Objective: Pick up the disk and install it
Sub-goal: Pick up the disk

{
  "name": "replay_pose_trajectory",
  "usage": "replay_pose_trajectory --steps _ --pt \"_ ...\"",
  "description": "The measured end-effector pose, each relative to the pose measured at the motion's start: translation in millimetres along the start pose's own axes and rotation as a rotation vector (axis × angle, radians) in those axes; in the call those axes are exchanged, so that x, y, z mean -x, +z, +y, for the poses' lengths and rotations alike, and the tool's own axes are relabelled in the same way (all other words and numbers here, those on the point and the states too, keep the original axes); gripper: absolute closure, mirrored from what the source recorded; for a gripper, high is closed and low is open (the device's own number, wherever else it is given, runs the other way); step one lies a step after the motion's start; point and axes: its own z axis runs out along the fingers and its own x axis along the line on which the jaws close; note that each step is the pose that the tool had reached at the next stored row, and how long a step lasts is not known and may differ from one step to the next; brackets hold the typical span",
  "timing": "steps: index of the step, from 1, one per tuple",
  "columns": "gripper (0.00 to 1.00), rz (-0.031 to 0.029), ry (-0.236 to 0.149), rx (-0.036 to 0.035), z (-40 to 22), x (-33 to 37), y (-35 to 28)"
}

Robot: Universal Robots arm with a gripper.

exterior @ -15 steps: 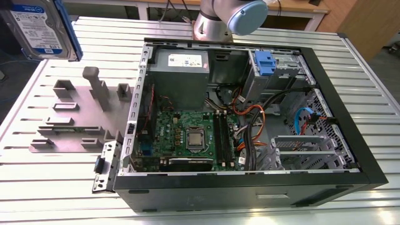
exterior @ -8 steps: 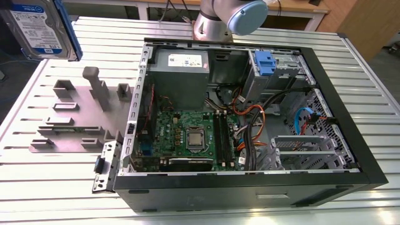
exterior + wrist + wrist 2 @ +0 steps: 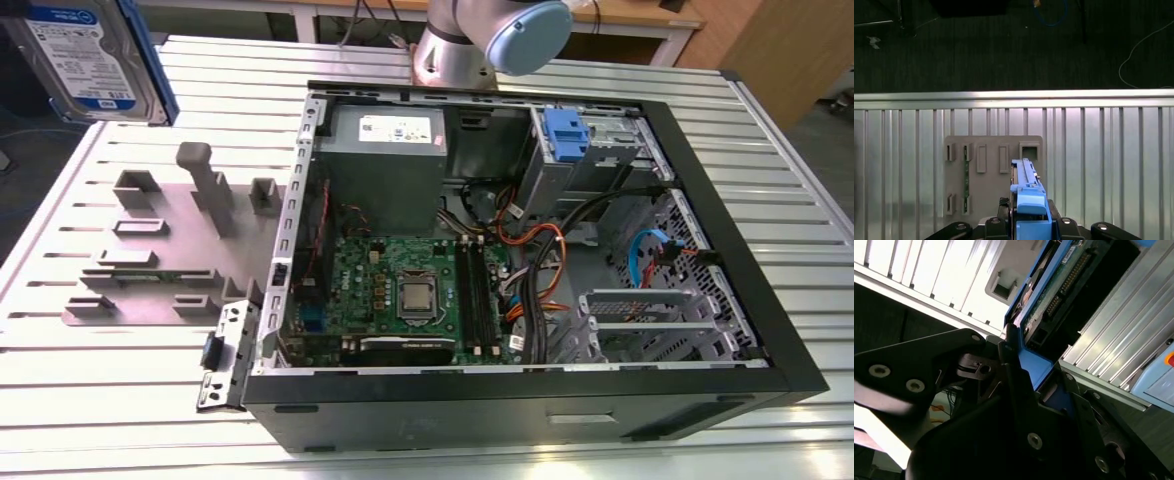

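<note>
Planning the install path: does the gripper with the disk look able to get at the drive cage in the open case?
Probably yes. The gripper holds the disk outside the case, which lies open, and nothing covers the drive cage; orange cables run beside it.

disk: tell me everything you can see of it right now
The disk is a flat silver-metal drive with a white-and-blue label, edged by a blue plastic carrier frame. In the exterior view it hangs roughly upright in the air at that view's left, over the grey fixture plate, outside the open computer case. The second wrist view shows its green circuit board and connector pins. The pincer grips the frame's edge; nothing else touches it.
</note>
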Motion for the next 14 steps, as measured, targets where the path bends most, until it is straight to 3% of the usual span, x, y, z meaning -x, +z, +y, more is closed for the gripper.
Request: replay_pose_trajectory --steps 4,9,14 --pt "0.64 -0.0250 0.000 0.0005 0.0 0.0 -0.2" --pt "0.64 -0.0607 0.000 0.0013 0.0 -0.1 -1.7" --pt "0.64 -0.0618 0.000 0.0012 0.0 -0.2 -3.3"
